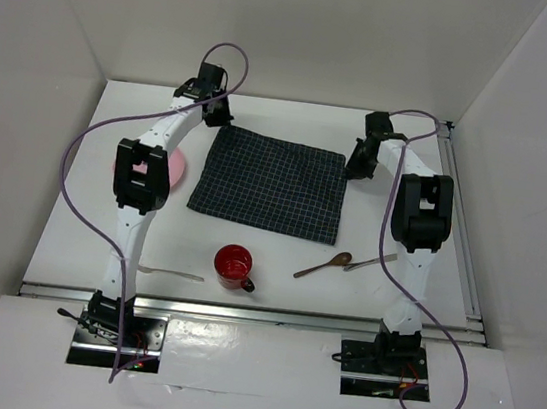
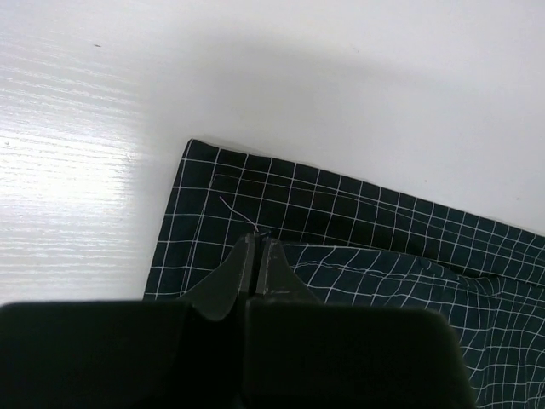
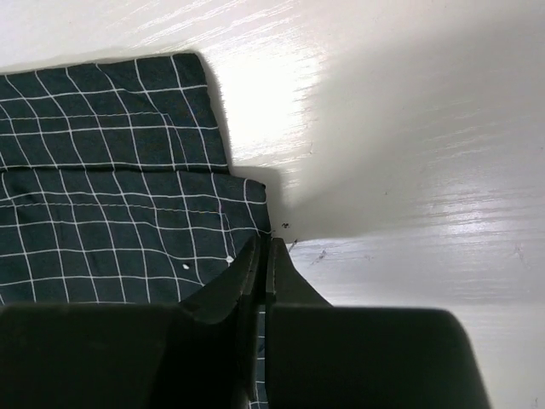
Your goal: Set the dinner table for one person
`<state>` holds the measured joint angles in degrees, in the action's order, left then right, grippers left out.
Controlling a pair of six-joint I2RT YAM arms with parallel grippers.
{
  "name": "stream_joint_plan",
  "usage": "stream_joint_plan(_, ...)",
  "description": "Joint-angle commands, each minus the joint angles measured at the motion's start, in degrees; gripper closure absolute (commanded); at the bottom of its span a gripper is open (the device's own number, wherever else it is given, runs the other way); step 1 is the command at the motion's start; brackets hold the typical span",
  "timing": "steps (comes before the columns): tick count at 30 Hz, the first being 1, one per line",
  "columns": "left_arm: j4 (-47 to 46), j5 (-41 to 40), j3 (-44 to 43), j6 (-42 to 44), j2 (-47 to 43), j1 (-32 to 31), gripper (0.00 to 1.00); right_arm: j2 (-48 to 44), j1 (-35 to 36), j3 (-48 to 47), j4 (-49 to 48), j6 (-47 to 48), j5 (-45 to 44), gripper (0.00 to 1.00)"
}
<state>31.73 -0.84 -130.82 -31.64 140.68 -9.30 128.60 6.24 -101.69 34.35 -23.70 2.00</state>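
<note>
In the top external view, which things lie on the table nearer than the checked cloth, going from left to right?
pale utensil → red mug → wooden spoon → slim grey utensil

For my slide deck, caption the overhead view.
Left fingers and right fingers pinch the checked cloth's far corners on the white table; red mug, wooden spoon nearer.

This is a robotics lab test cell. Plain white panels [image 1: 47, 84] box in the dinner table [image 1: 276, 265] at left, right and top of the overhead view. The left arm [image 1: 142, 182] and right arm [image 1: 421, 216] stand bolted to metal plates [image 1: 351, 381] along the bottom. Purple cables [image 1: 73, 178] loop loose, and an aluminium rail [image 1: 269, 314] edges the tabletop. A checked cloth [image 1: 271, 184] and red mug [image 1: 233, 265] are household touches.
</note>
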Motion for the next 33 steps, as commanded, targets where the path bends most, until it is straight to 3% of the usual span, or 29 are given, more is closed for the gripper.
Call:
stream_joint_plan(1, -0.88, -0.56, -1.45, 0.96, -3.75, 0.25, 1.00, -3.18, 0.26, -1.24, -1.74, 0.93, -0.15, 1.00)
stream_joint_plan(2, -0.88, -0.56, -1.45, 0.96, -3.75, 0.25, 1.00, -3.18, 0.26, -1.23, -1.74, 0.94, -0.15, 0.99)
stream_joint_plan(3, -0.88, -0.56, -1.45, 0.96, -3.75, 0.25, 1.00, -3.18, 0.26, -1.23, -1.74, 0.94, -0.94, 0.87)
stream_joint_plan(4, -0.88, -0.56, -1.97, 0.96, -3.75, 0.25, 1.00, -2.48, 0.26, -1.75, -1.74, 0.94, -0.95, 0.68)
stream_joint_plan(5, -0.88, -0.56, -1.98, 0.96, -3.75, 0.25, 1.00, -2.47, 0.26, -2.37, -1.74, 0.94, -1.64, 0.55)
stream_joint_plan(6, -0.88, -0.56, -1.98, 0.96, -3.75, 0.25, 1.00, -1.52, 0.26, -2.37, -1.74, 1.46, -1.65, 0.49)
stream_joint_plan(11, -0.88, -0.04, -1.98, 0.96, -3.75, 0.25, 1.00, 4.29, 0.26, -7.64, 0.46, 1.99, -0.51, 0.46)
stream_joint_plan(14, -0.88, -0.04, -1.98, 1.49, -3.75, 0.25, 1.00, 4.30, 0.26, -7.12, -0.94, 1.99, 0.11, 0.51)
stream_joint_plan(17, -0.88, -0.04, -1.98, 1.49, -3.75, 0.25, 1.00, 4.82, 0.26, -7.73, -1.48, 1.99, 1.25, 0.71)
stream_joint_plan(19, -0.35, -0.04, -1.98, 1.49, -3.75, 0.25, 1.00, 4.82, 0.79, -8.34, -0.34, 1.99, 0.56, 0.94)
stream_joint_plan(20, -0.35, -0.04, -1.98, 2.01, -3.75, 0.25, 1.00, 4.82, 0.79, -8.35, -0.33, 1.99, -0.06, 1.00)
stream_joint_plan(33, -0.35, 0.75, -1.46, 1.40, -7.88, 2.97, 1.00, -6.87, 2.46, -6.59, -3.32, 0.77, -4.72, 1.00)
